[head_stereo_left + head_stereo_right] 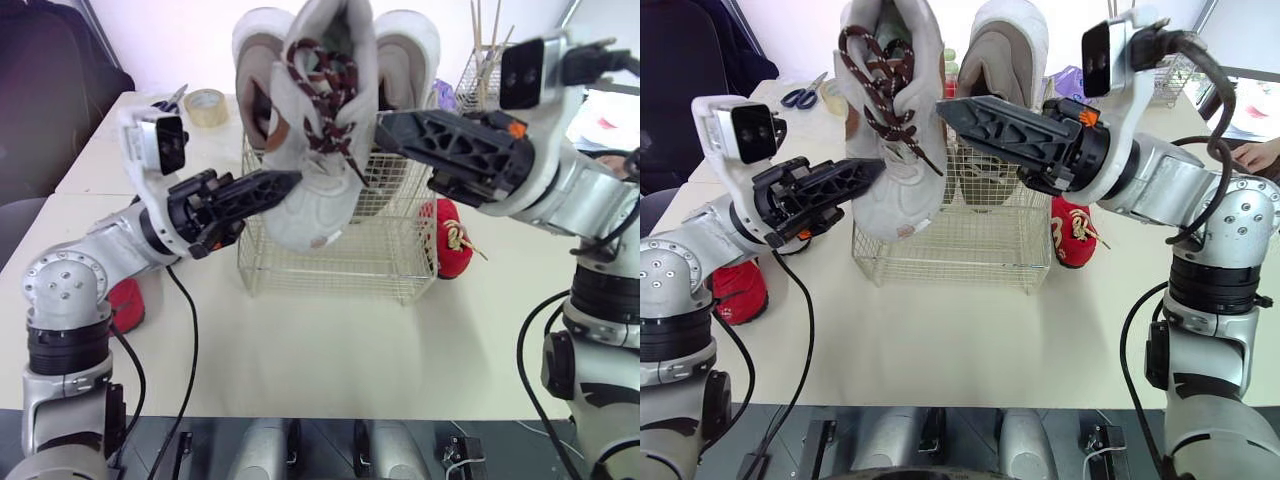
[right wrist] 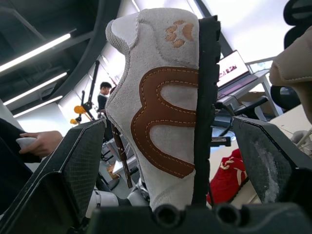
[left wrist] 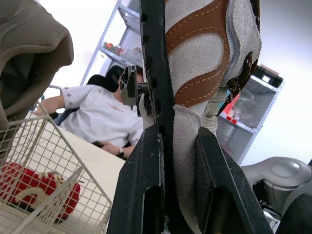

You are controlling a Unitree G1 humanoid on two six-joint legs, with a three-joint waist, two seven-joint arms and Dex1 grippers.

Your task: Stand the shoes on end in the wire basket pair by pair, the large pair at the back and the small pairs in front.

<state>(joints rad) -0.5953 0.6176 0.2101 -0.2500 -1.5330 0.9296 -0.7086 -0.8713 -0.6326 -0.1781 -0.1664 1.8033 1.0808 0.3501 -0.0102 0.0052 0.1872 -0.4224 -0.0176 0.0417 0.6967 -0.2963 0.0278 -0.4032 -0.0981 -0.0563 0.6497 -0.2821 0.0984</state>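
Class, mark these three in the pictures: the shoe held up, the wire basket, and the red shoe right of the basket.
Held shoe [image 1: 895, 190]: right eye view, grey side below the laces.
Basket [image 1: 970, 250]: right eye view, front wire wall.
Red shoe [image 1: 1065, 245]: right eye view, red side.

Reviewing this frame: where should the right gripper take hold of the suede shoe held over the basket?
Midfoot, coming from the robot's right. The suede shoe hangs toe-down with its side facing the right gripper, whose open fingers straddle sole and laced top; the left gripper pinches the opposite side.
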